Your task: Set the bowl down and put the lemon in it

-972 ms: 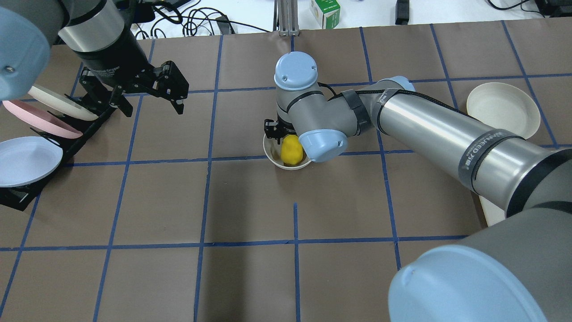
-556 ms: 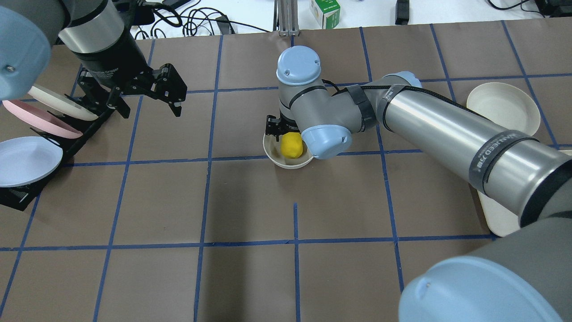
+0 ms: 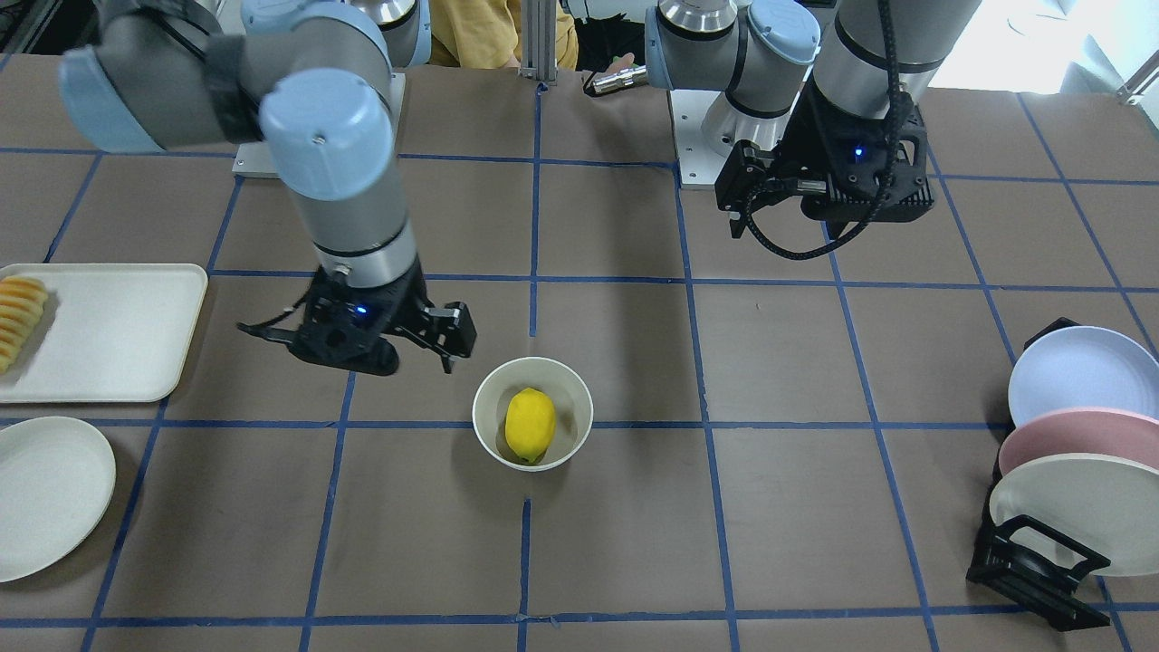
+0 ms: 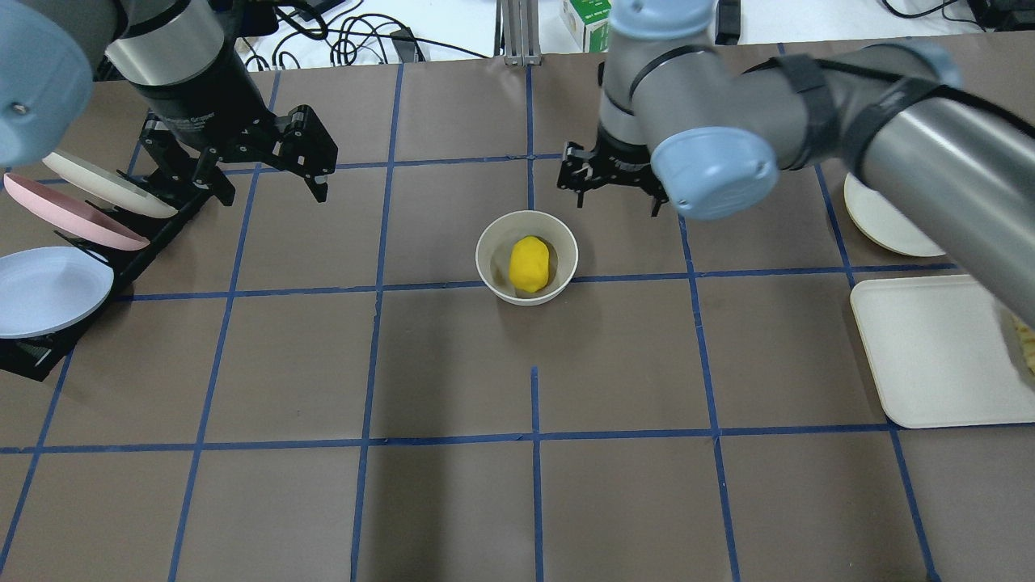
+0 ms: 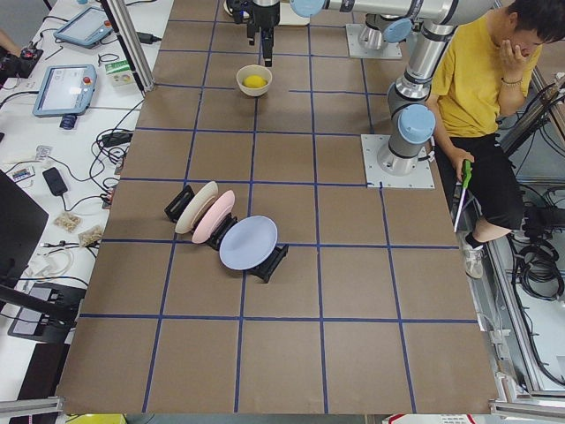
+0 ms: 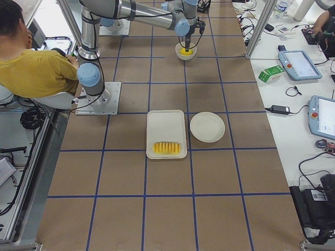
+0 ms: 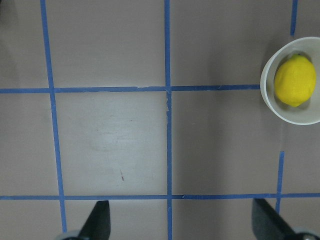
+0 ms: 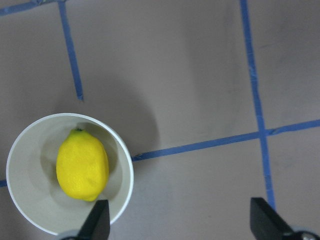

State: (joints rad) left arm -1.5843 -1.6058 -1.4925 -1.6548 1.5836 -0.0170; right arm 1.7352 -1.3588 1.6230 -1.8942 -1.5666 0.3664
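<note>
The cream-white bowl (image 4: 486,257) stands upright near the table's middle with the yellow lemon (image 4: 529,264) lying inside it. Both show in the front view, bowl (image 3: 484,412) and lemon (image 3: 530,426), and in the right wrist view, bowl (image 8: 20,200) and lemon (image 8: 82,170). My right gripper (image 4: 616,198) is open and empty, raised above the table, beyond and to the right of the bowl. My left gripper (image 4: 275,200) is open and empty, far to the bowl's left near the plate rack. The left wrist view shows the bowl (image 7: 300,117) at its right edge.
A black rack (image 4: 36,356) holding white, pink and cream plates stands at the left edge. A white tray (image 4: 938,347) with sliced orange-yellow food (image 3: 18,312) and a flat cream plate (image 4: 881,218) lie at the right. A person in yellow (image 5: 472,88) sits by the robot's base.
My right gripper has let go of the lemon, risen out of the bowl and moved away to the right and back. The lemon stays in the bowl. My left gripper barely moved.
</note>
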